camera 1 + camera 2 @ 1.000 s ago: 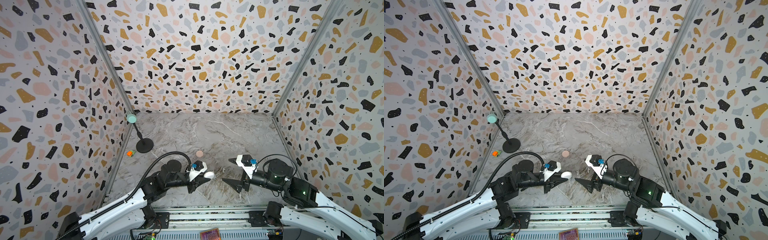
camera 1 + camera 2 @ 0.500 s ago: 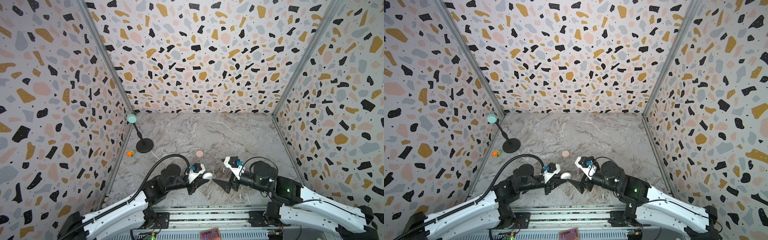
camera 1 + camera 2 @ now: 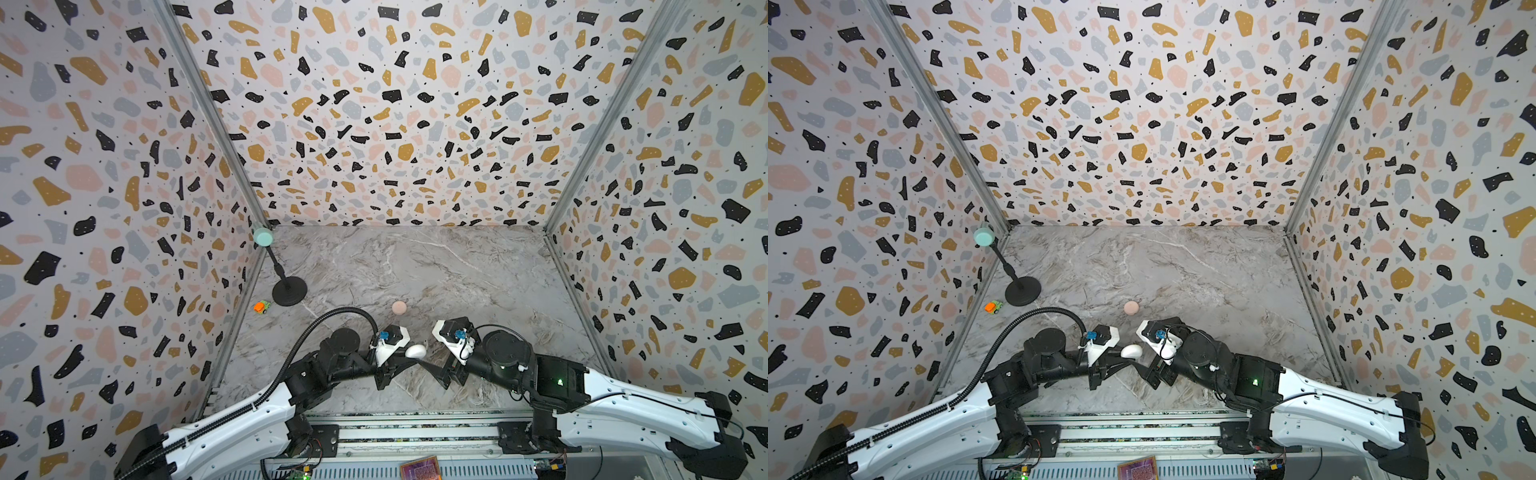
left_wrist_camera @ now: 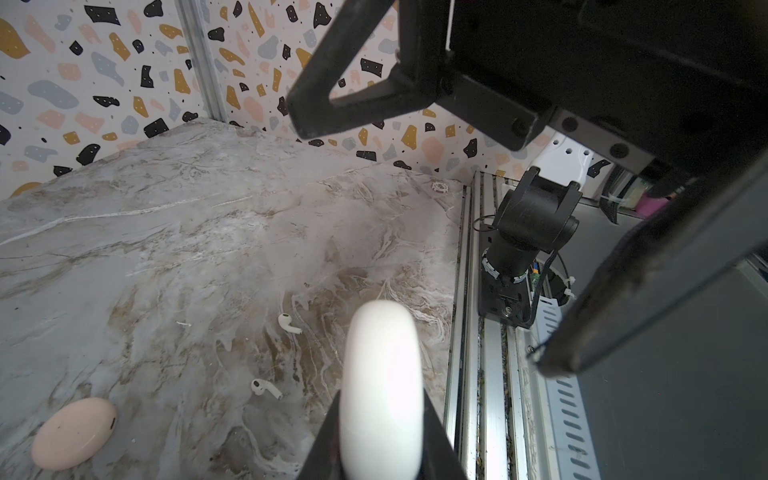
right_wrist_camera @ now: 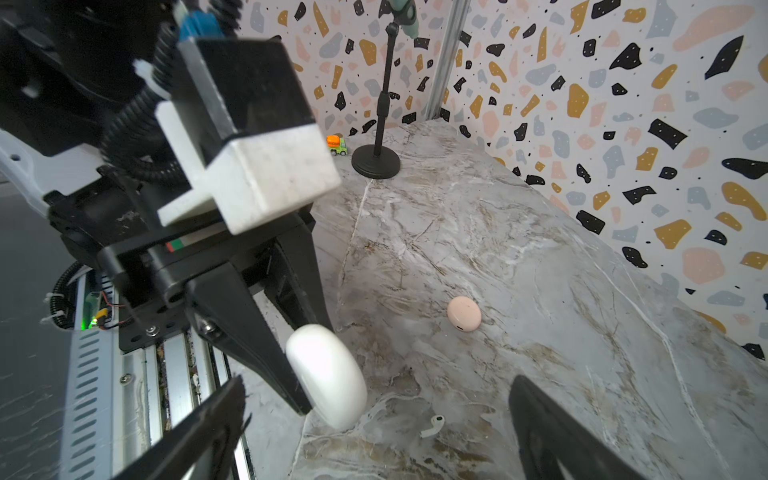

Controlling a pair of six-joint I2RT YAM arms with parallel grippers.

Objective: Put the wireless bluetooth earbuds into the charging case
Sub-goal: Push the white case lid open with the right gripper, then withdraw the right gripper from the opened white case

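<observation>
Top views: the right fingers (image 3: 434, 369), spread wide and empty, have swung in from the right and now stand just beside the white charging case (image 3: 415, 351), which the left fingers (image 3: 392, 366) pinch tight above the surface (image 3: 457, 270). Left wrist view: two earbuds (image 4: 289, 323) lie loose on the surface beneath the case, with a pink case (image 4: 75, 432) well apart from them. Right wrist view: the white case looks shut, though blurred, so opening its lid probably comes next and no earbud is in yet.

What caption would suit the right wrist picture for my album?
Left gripper pinches a white case; pink case and earbud lie on the marble table.
</observation>
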